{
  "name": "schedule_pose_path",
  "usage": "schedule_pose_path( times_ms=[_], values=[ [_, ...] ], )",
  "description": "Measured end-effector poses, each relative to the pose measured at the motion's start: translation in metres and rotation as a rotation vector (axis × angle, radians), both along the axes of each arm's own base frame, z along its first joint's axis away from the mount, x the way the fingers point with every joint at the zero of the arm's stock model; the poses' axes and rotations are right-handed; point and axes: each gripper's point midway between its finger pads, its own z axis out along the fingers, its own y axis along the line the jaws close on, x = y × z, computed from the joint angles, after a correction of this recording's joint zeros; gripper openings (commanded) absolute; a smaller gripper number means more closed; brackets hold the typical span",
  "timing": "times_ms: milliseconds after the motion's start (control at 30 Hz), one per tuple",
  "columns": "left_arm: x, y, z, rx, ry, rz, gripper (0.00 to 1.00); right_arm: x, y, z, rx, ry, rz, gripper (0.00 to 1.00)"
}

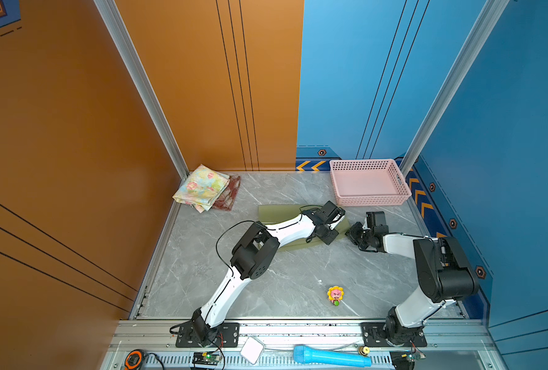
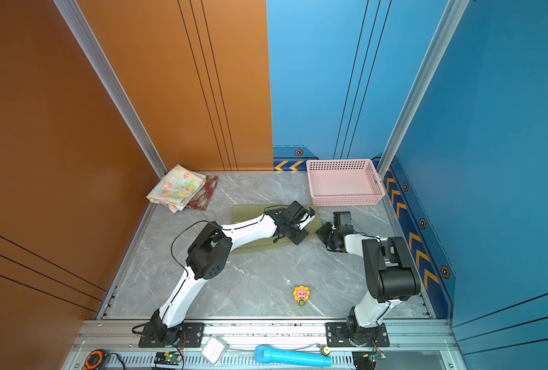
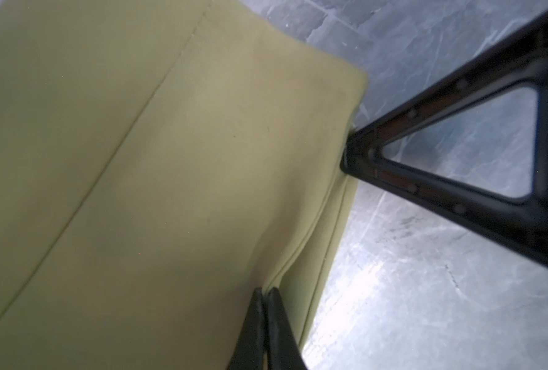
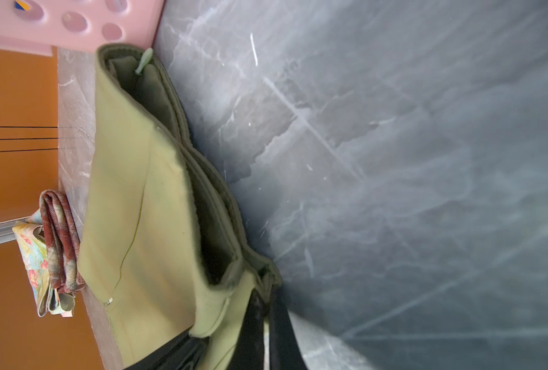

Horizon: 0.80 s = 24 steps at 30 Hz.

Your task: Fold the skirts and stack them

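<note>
Olive skirt (image 1: 276, 214) lies flat mid-tabletop (image 1: 298, 278), looks part-folded, layered edge toward right arm. Left claw (image 3: 266, 293) pinched shut on that edge. Right claw (image 4: 268, 288) clamped on corner alongside. Twin grip probably meant to tug edge straight. Floral skirt (image 1: 202, 187) sits folded atop plaid skirt (image 1: 229, 193) in far left corner, stack ready. Pink basket (image 1: 368, 200) nearby, empty.
</note>
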Motion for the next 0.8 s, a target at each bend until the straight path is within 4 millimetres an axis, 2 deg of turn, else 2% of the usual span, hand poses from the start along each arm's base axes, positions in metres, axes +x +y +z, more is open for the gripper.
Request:
schedule_pose_path(
  times_ms=[400,700,800],
  values=[
    [-0.006,0.013,0.011,0.005,-0.001,0.001,0.03,0.002,-0.006,0.0,0.0,-0.003,-0.016,0.05],
    [-0.01,0.017,0.015,0.007,0.003,0.001,0.03,0.002,-0.006,0.0,0.0,-0.003,-0.017,0.16],
    [-0.01,0.016,0.019,0.002,0.0,0.004,0.04,0.003,-0.007,0.001,0.0,-0.009,-0.018,0.22]
  ],
)
